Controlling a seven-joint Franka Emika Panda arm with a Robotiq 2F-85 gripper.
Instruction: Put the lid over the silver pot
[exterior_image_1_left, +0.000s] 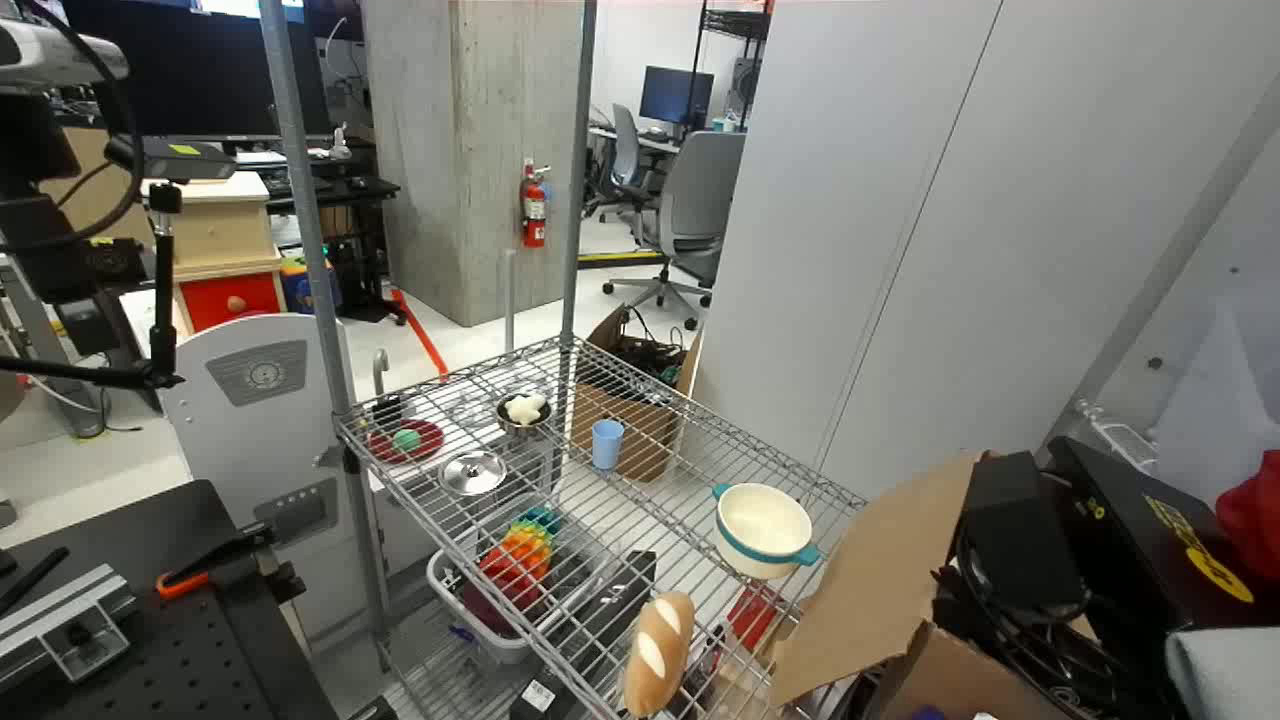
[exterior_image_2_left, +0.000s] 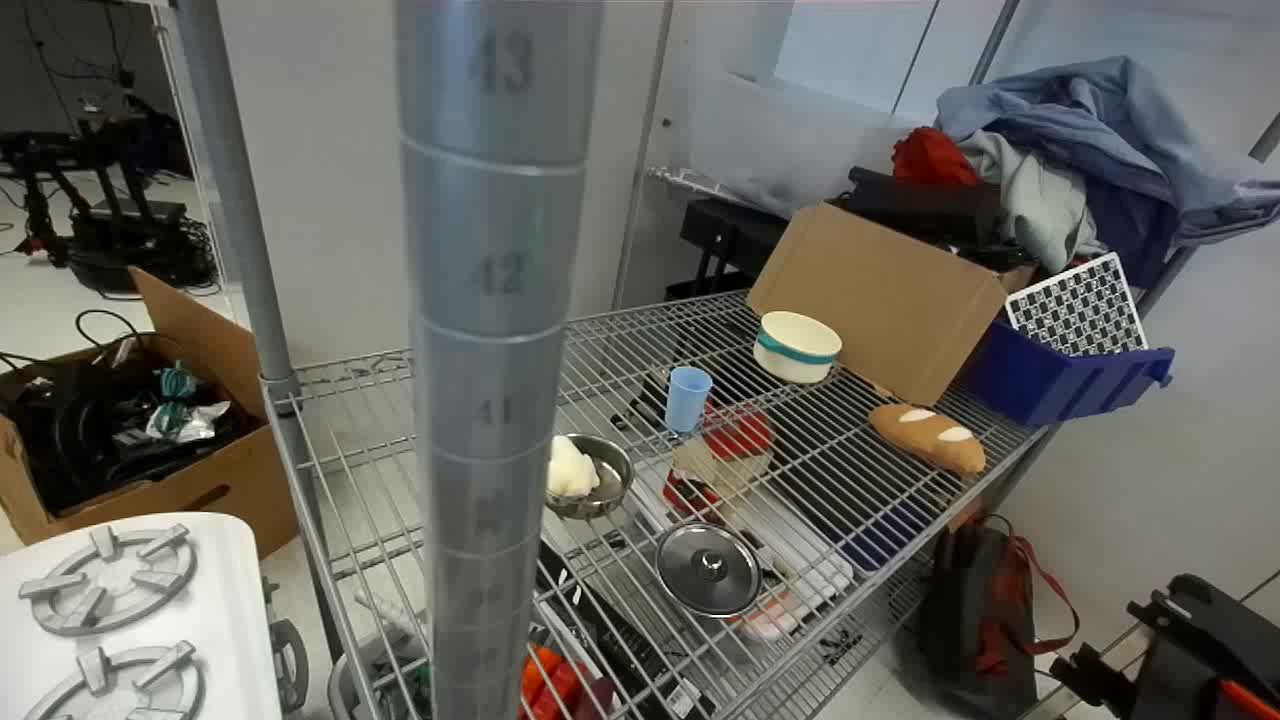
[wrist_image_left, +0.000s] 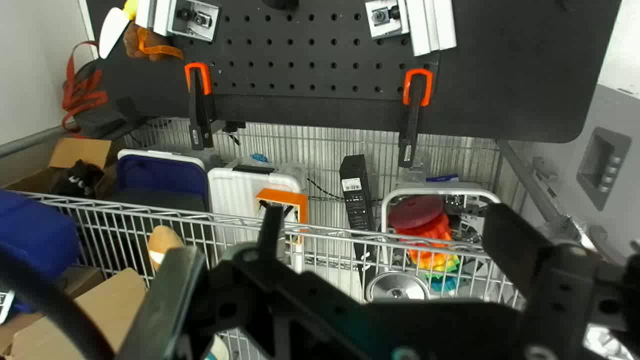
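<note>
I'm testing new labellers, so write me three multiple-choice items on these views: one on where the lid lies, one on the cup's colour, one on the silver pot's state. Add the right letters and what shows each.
1. Where does the lid lie?
A) In a cardboard box
B) On the wire shelf
C) On the stove

2. What colour is the cup?
A) Red
B) Dark green
C) Light blue

3. How does the silver pot stand?
A) Uncovered, with a pale item inside
B) Covered by the lid
C) Upside down

Right letters:
1. B: both exterior views show the lid resting on the wire shelf, apart from the silver pot.
2. C: the cup looks light blue in both exterior views.
3. A: both exterior views show the open top with the pale item in it.
</note>
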